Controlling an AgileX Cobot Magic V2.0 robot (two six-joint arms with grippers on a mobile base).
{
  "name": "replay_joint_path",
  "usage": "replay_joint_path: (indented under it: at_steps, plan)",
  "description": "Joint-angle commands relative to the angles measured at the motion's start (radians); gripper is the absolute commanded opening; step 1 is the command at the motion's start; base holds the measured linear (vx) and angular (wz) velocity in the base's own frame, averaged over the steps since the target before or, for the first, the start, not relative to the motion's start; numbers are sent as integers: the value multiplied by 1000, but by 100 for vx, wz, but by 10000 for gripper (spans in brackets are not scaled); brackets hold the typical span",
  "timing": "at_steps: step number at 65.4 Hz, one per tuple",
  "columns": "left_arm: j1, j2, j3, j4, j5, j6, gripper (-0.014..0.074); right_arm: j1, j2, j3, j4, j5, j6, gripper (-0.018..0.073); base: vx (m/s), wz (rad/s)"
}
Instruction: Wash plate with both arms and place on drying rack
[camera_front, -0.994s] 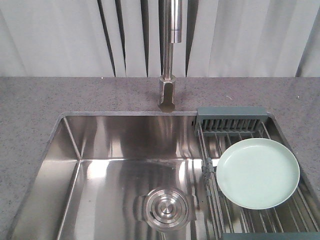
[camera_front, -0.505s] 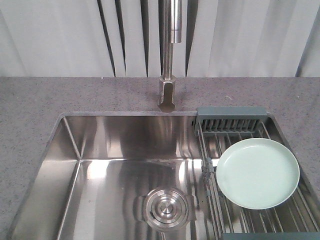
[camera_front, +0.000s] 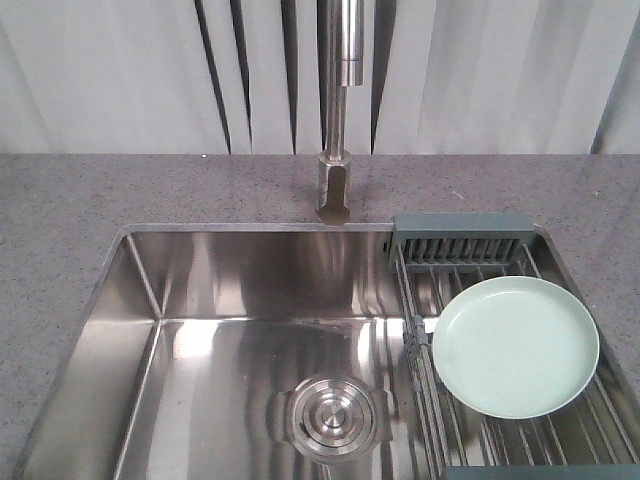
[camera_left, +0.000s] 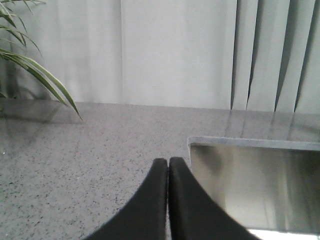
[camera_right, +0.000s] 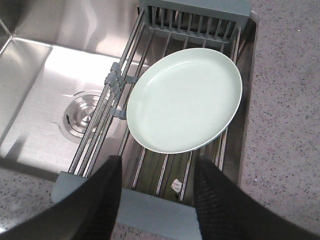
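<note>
The plate is lying flat, face up, on the metal rods of the drying rack, which is sitting across the right end of the sink; the plate's left edge is lying just inside the rack's left rail. Seen from the right wrist, the plate is resting near the middle of the rack, with the slotted upright section beyond it and the grey-blue front bar nearer the camera. The right gripper is hovering above that front bar with its jaws spread wide, roughly wide enough to take in much of the plate's near edge, and it is gripping nothing and touching nothing. The left gripper is showing its two black fingers pressed together tip to tip, holding nothing, and it is hanging over the speckled grey countertop just left of the sink's corner. The drain is sitting on the basin floor to the left of the rack, and the faucet is standing behind the sink's back rim.
</note>
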Motion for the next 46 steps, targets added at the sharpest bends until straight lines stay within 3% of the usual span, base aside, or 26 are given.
replay_joint_path:
  at_steps: [1,46]
  plan:
    - [1,-16,-22,-23,-128,3,-6,-3,4,-27,8,-54,2,340,0,0]
    - [1,-16,-24,-26,-111,36,-6,-3,4,-27,8,-54,2,340,0,0]
